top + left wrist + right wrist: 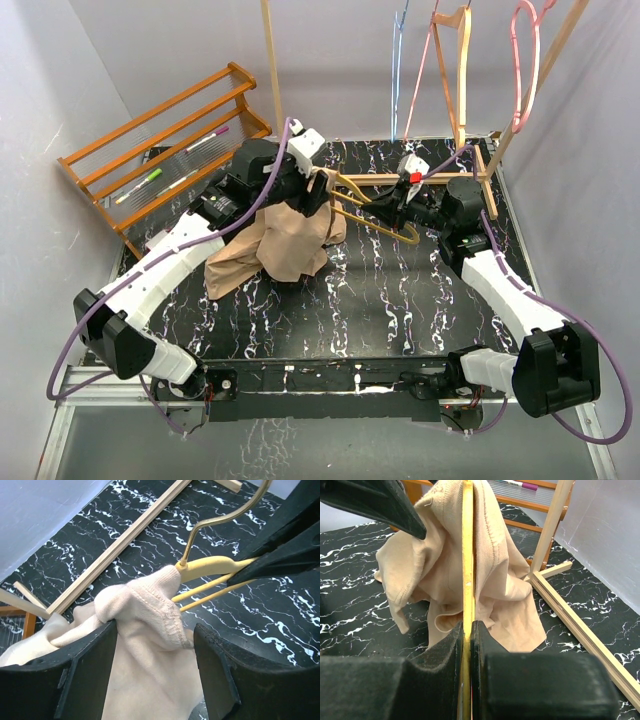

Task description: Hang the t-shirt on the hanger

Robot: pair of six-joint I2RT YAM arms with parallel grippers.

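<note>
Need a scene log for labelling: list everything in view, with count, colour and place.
t-shirt: one, tan, mid-table, collar draped on the hanger
hanger: one, mustard yellow, held above the table
spare hangers: at least three, blue, pale wood, pink, hanging at the back
stand: one, pale wood, back of table
rack: one, orange wood, back left
markers: two, green-tipped and pink-tipped, on the rack
table: one, black marbled
left gripper: jaws open astride the collar
right gripper: jaws shut on the hanger
</note>
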